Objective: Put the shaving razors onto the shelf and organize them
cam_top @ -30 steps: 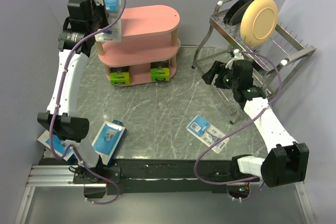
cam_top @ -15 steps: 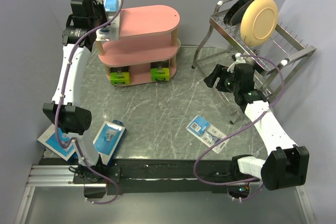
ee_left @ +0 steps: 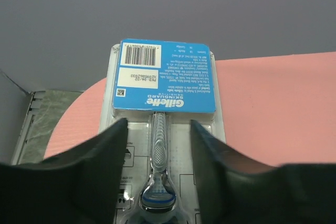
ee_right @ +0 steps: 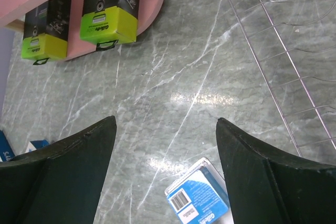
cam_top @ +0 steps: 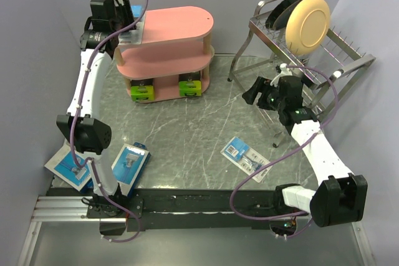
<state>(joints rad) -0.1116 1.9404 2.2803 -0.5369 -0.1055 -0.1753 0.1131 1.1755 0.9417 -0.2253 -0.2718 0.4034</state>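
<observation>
My left gripper (ee_left: 158, 124) is opening to release a clear blister pack (ee_left: 165, 85) over the left end of the pink shelf's (ee_left: 283, 103) top board. I cannot tell whether the pack touches the board. My right gripper (ee_right: 165, 121) hangs spread wide above the table (ee_right: 210, 77), grasping nothing. 2 black boxes (ee_right: 110, 9) with lime ends sit on the bottom tier. A second blister pack (cam_top: 246, 157) and 2 blue-carded packs (cam_top: 129, 161) lie on the table near my bases.
</observation>
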